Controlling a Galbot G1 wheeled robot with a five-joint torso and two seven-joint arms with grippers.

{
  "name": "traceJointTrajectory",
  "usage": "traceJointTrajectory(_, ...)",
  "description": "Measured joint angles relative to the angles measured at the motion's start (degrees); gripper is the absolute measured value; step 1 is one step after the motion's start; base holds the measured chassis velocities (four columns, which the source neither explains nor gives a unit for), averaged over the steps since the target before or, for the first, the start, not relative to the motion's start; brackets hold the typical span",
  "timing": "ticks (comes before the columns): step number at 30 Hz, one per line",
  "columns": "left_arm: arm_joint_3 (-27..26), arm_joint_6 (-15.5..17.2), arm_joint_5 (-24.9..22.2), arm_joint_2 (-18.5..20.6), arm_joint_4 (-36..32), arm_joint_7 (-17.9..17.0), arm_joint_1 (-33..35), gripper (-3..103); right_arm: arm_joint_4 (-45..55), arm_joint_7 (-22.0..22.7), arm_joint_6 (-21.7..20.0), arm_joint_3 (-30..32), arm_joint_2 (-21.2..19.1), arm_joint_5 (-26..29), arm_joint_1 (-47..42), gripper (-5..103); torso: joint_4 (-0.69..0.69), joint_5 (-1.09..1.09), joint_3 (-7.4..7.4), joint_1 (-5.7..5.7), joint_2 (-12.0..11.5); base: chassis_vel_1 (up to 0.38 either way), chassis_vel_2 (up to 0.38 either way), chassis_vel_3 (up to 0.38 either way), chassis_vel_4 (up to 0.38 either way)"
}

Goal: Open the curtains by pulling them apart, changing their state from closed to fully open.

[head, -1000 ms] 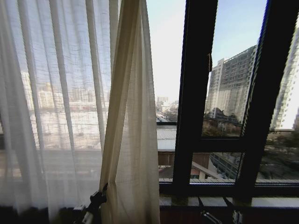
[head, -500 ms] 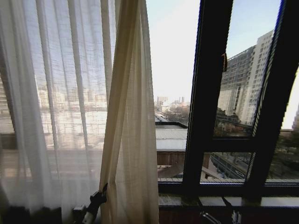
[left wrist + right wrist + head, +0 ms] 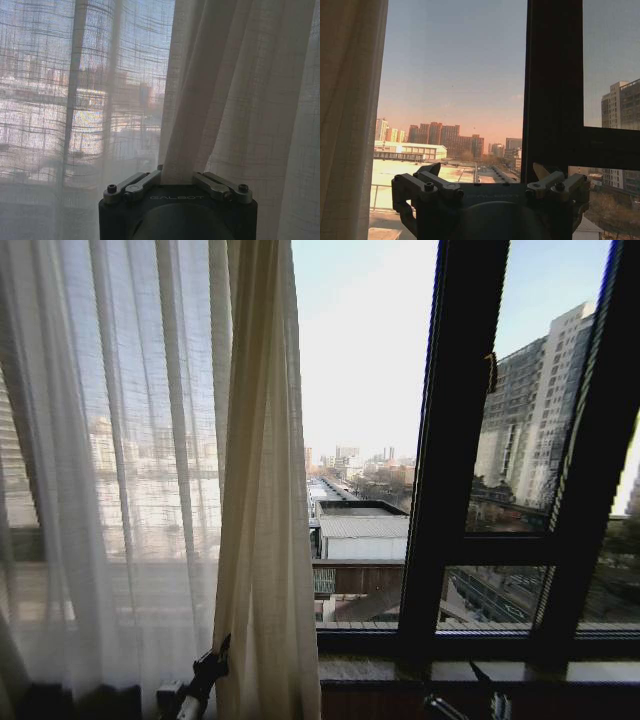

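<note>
Our left gripper (image 3: 177, 175) with fingers clamped on the bunched curtains (image 3: 262, 490), head view showing bare window frame (image 3: 460, 440) beside them, our right gripper (image 3: 487, 172) with fingers apart facing the glass

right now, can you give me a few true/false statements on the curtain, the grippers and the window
1. The left gripper is shut on a bunched fold of the curtain. True.
2. The right gripper holds curtain fabric. False: it is open and holds nothing, facing bare glass.
3. The curtain covers the whole window. False: glass beside the dark window frame is uncovered.
4. City buildings show through the glass. True.
</note>
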Motion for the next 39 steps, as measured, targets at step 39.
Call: traceJointTrajectory(39,-20.9,-5.7,-9.9,6.6,12.3,0.7,-0.4,0,1.9,-1.0,0.3,0.2,-1.2,-0.2,-1.5,100,-0.01,0.01,0.00,0.00,0.0,0.000,0.000,0.000,0.000)
